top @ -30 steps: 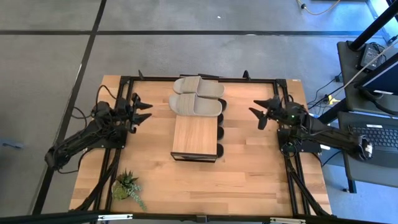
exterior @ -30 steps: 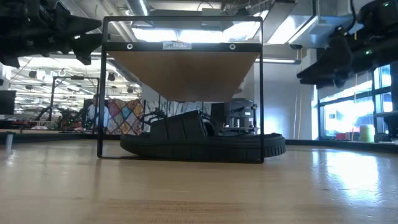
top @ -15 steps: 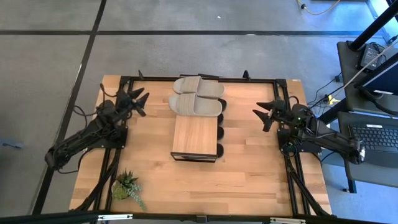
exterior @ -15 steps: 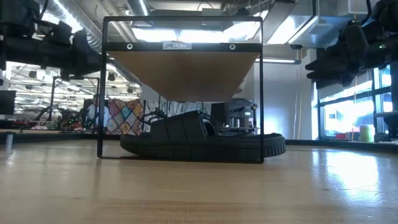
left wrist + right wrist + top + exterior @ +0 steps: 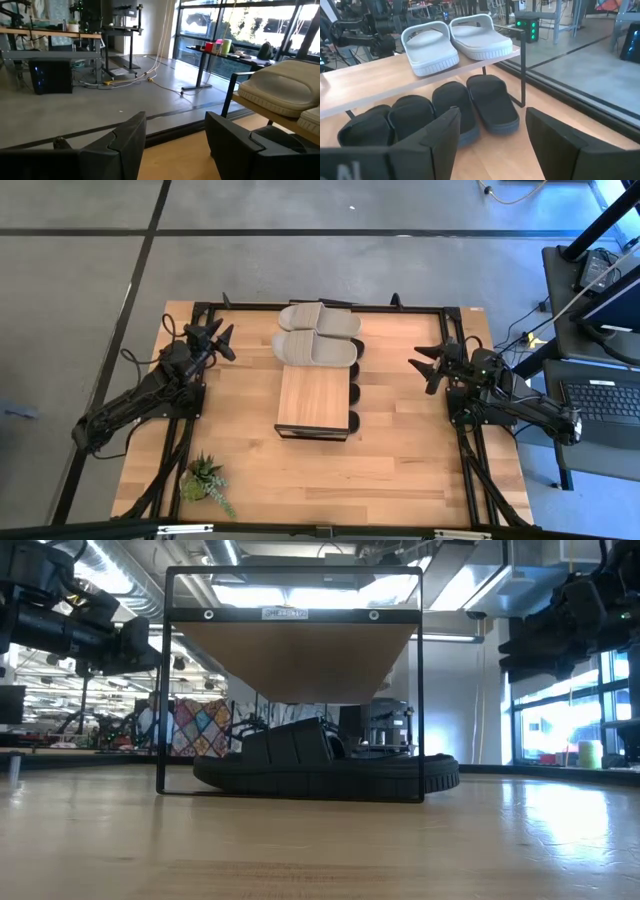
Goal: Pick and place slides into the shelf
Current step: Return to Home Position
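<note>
Grey concrete floor all round, with a butcher-block tabletop in a black frame at the middle. Bears the shelf at its centre: light plank top on a dark wire base. Looks loaded in full; leaves only the retreat of the arms, by the look of it.

Left of the shelf, well apart from it and raised off the wood: left gripper, jaws spread wide, nothing between them. Right of the shelf, likewise well apart and raised: right gripper, jaws equally wide and empty, pointing back at the shelf.

On the shelf's top, crowded side by side at 1 end: 2 beige-grey slides. Under the shelf, in a row on the wood: 4 black slides, ends poking out past the shelf's right side. Well clear of the shelf, off to its left near a table corner: small potted plant.

Little risk, judging from these gaps. Trouble only from a low or inward swing of the right arm on the way back: enough to catch the protruding black ends and drag the row askew. Equally, a knock to the light frame: enough, probably, to shake the 2 top slides off the far end of the plank.
</note>
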Robot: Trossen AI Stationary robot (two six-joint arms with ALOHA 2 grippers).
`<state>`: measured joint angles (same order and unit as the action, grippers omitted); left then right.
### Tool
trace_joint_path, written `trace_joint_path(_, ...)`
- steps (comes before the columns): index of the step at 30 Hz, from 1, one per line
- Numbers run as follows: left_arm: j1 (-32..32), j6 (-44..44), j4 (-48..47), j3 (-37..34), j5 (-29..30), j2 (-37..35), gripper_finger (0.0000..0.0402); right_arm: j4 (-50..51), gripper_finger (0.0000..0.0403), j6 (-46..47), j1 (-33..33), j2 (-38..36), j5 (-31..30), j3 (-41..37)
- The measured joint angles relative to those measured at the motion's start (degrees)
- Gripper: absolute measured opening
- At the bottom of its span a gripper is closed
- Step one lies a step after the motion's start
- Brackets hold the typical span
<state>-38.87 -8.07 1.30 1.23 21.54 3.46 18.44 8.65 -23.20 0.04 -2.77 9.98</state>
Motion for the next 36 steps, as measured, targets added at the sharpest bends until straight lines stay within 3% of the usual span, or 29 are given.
trace_joint_path(6,0.0,0.1,0.0,0.0,-0.1,0.0,0.0195,-2.5,0.0225,-4.3,0.0,0.0,-0.1,-0.1)
trace_joint_path(15,0.0,0.1,0.0,0.0,-0.2,0.0,0.0195,-20.7,0.0225,-7.3,0.0,0.0,0.0,-9.4)
trace_joint_path(36,0.0,0.1,0.0,0.0,-0.2,0.0,0.0195,-19.5,0.0225,-4.1,0.0,0.5,1.5,-9.5)
